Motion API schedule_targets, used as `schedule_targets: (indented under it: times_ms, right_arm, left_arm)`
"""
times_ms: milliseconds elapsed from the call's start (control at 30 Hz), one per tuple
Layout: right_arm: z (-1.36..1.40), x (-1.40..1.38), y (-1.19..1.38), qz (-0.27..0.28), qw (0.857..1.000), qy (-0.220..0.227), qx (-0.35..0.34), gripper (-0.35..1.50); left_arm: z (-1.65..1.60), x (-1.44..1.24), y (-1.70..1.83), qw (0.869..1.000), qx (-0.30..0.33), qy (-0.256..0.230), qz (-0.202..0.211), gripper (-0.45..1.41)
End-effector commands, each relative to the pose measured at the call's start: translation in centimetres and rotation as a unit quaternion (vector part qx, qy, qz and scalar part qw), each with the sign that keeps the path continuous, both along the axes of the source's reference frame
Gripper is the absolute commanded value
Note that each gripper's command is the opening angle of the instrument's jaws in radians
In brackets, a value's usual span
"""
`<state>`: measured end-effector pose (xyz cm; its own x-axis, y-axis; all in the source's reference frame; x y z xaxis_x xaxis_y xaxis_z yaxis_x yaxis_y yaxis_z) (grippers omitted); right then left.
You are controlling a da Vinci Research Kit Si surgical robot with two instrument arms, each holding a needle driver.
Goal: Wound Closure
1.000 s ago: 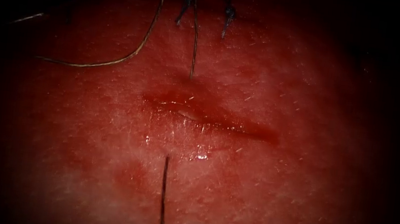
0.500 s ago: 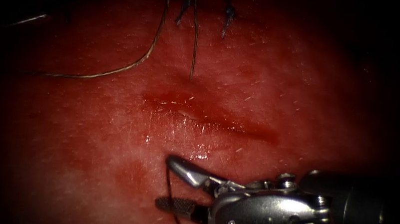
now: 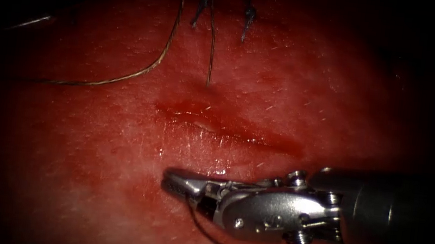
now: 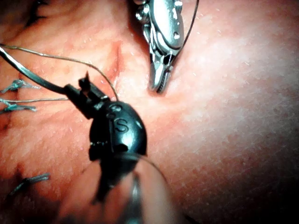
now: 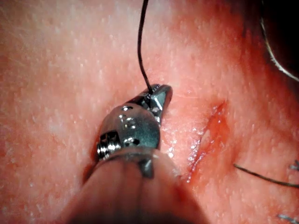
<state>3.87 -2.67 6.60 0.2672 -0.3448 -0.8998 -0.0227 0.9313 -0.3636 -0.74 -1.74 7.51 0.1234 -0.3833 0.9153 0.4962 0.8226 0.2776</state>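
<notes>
Right tool point(image 3: 178, 182) jaws closed on thread point(image 3: 215, 241) just below cut point(image 3: 227, 128) in tissue point(image 3: 88, 151); strand trails off behind jaws. Left tool point(image 4: 86, 91) clamps needle point(image 4: 28, 74) near one end, above tissue, not in it, beside cut ends point(image 4: 18, 86).

Dim red centre, black vignetted edges, wet glare, blurred near shafts
</notes>
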Motion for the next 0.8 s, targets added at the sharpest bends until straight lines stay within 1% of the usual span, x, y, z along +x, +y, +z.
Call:
schedule_targets:
  times_ms: [33, 67, 100, 133, 200, 233, 267, 333, 367, 433, 567, 667, 700, 733, 767, 800]
  right_arm:
    - [-0.04, 0.01, -0.13, -0.007, 1.0, 0.004, -0.003, -0.35]
    - [-0.16, -0.04, -0.25, -0.013, 1.0, 0.009, -0.003, -0.35]
    - [-0.16, -0.04, -0.25, -0.013, 1.0, 0.009, -0.003, -0.35]
    - [-0.22, -0.06, -0.3, -0.016, 1.0, 0.011, -0.004, -0.35]
    - [-0.42, -0.1, -0.5, -0.023, 1.0, 0.016, -0.004, -0.35]
    - [-0.42, -0.1, -0.5, -0.023, 1.0, 0.016, -0.004, -0.35]
    - [-0.53, -0.11, -0.59, -0.027, 0.999, 0.019, -0.005, -0.35]
    - [-0.57, -0.11, -0.62, -0.026, 0.999, 0.02, -0.005, -0.35]
    - [-0.64, -0.1, -0.67, -0.027, 0.999, 0.021, -0.005, -0.35]
    - [-0.66, -0.09, -0.68, -0.028, 0.999, 0.022, -0.005, -0.35]
    - [-0.74, -0.05, -0.81, -0.037, 0.999, 0.022, -0.006, -0.35]
    - [-0.75, -0.03, -0.8, -0.036, 0.999, 0.022, -0.006, -0.35]
    - [-0.75, -0.02, -0.78, -0.035, 0.999, 0.021, -0.005, -0.3]
    - [-0.75, -0.02, -0.78, -0.035, 0.999, 0.021, -0.005, -0.3]
    - [-0.72, -0.01, -0.71, -0.028, 0.999, 0.019, 0.016, 0.81]
    - [-0.7, -0.02, -0.68, -0.021, 0.999, 0.014, 0.025, 1.03]
  left_arm:
    - [0.05, -0.04, -0.05, 1.0, 0.001, 0.0, 0.0, -0.33]
    - [0.05, -0.04, -0.05, 1.0, 0.001, 0.0, 0.0, -0.33]
    - [0.05, -0.04, -0.05, 1.0, 0.001, 0.0, 0.0, -0.33]
    - [0.05, -0.04, -0.05, 1.0, 0.001, 0.0, 0.0, -0.33]
    - [0.05, -0.04, -0.05, 1.0, 0.001, 0.0, 0.0, -0.33]
    - [0.05, -0.04, -0.05, 1.0, 0.001, 0.0, 0.0, -0.33]
    - [0.05, -0.05, -0.04, 1.0, 0.001, 0.0, 0.0, -0.33]
    - [0.05, -0.05, -0.04, 1.0, 0.001, 0.0, 0.0, -0.33]
    - [0.05, -0.06, -0.05, 1.0, 0.0, 0.0, 0.0, -0.33]
    - [0.05, -0.06, -0.05, 1.0, 0.0, 0.0, 0.0, -0.33]
    - [0.05, -0.06, -0.05, 1.0, 0.0, 0.0, 0.0, -0.33]
    - [0.05, -0.06, -0.05, 1.0, 0.0, 0.0, 0.0, -0.33]
    - [0.05, -0.06, -0.05, 1.0, 0.001, 0.0, 0.0, -0.33]
    - [0.05, -0.06, -0.05, 1.0, 0.001, 0.0, 0.0, -0.33]
    - [0.05, -0.06, -0.05, 1.0, 0.001, 0.0, 0.0, -0.33]
    - [0.04, -0.06, -0.05, 1.0, 0.001, 0.0, 0.0, -0.33]
